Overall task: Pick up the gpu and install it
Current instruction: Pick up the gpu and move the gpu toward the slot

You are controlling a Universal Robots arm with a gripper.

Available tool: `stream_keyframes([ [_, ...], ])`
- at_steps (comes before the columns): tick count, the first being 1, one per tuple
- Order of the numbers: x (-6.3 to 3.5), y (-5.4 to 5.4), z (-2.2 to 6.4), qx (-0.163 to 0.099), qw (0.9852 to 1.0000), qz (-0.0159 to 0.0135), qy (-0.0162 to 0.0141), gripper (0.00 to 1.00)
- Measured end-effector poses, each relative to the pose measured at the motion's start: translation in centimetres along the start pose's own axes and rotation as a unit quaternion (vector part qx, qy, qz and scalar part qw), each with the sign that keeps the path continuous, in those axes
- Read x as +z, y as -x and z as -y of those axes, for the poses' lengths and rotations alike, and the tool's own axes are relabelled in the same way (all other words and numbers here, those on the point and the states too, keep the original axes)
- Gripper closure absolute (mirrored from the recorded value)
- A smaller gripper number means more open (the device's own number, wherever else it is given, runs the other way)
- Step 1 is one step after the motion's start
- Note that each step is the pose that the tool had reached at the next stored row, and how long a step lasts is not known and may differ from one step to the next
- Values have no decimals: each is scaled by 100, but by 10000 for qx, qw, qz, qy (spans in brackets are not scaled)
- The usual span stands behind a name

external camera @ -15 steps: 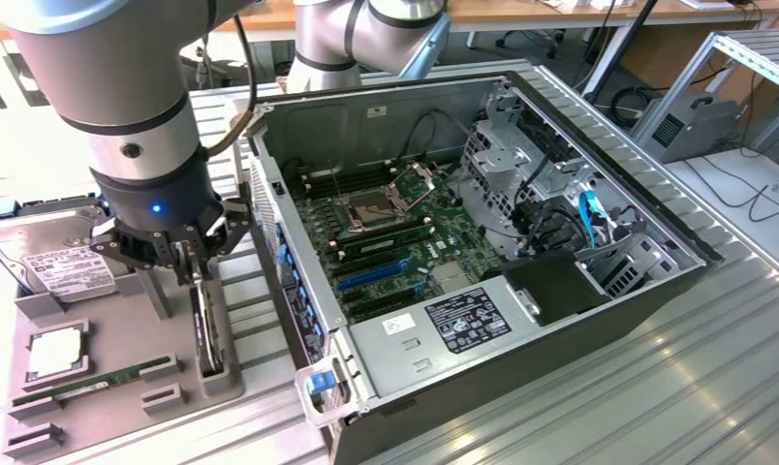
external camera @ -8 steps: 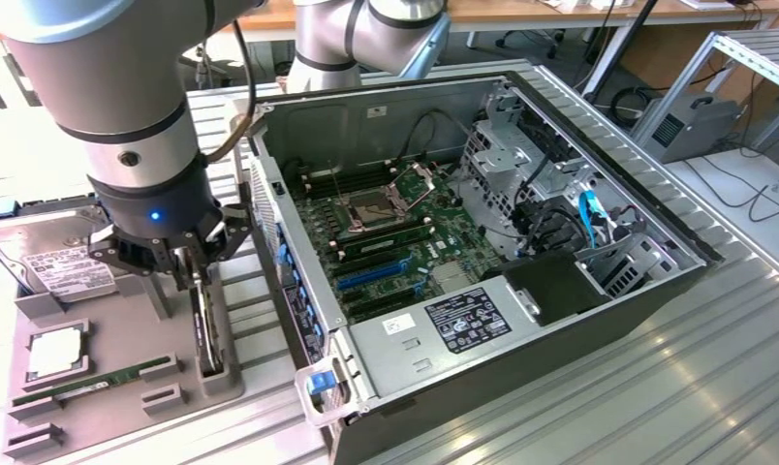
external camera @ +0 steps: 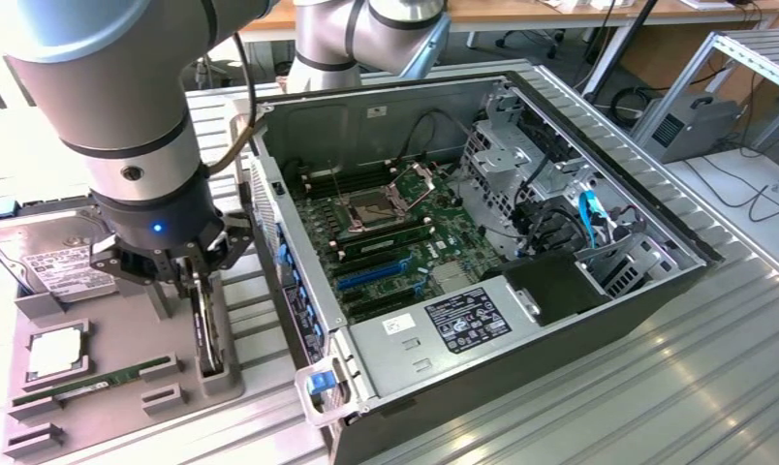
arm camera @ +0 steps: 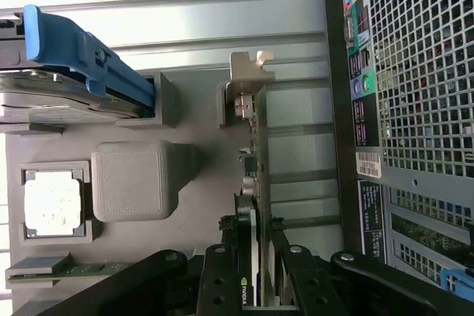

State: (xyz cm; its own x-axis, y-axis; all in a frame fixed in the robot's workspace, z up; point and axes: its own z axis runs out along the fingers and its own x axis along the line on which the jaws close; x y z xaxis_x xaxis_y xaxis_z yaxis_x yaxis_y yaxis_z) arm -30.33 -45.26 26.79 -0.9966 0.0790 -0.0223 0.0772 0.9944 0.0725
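**Gripper** (external camera: 193,286) (arm camera: 252,229) – black, two-fingered, at the end of a grey arm. It is lowered over the grey tray, with the fingers (arm camera: 222,275) set against the two faces of the gpu and clamped on it near the middle.

**Gpu** (external camera: 212,339) (arm camera: 252,164) – thin dark card standing on its long edge in a slot of the tray. It is on the side nearest the computer case, at the exterior view's right of the other parts. The silver bracket (arm camera: 248,75) is at one end, beside a small grey support. The card has not risen out of the slot.

**Tray** (external camera: 118,334) (arm camera: 200,205) – grey moulded holder lying on the ribbed metal table (external camera: 622,387) (arm camera: 185,12), just beside the case. It also carries:
- hard drive (external camera: 53,257) (arm camera: 52,98), silver with a white label, in a blue carrier.
- processor chip (external camera: 56,351) (arm camera: 52,205), a square silver piece seated in a square recess.
- memory stick (external camera: 92,383) (arm camera: 74,268), narrow and green, standing on edge near the chip.

**Computer case** (external camera: 351,121) (arm camera: 422,109) – lies on its side with the side panel off. The motherboard (external camera: 389,242) is exposed, showing blue and black slots. The perforated rear panel faces the tray.
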Motion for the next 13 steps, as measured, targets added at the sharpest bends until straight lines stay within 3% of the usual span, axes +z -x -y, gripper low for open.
stream_keyframes([
  [8,7,1,2,0,10000,0,0,71],
  [13,7,1,2,0,10000,0,0,58],
])
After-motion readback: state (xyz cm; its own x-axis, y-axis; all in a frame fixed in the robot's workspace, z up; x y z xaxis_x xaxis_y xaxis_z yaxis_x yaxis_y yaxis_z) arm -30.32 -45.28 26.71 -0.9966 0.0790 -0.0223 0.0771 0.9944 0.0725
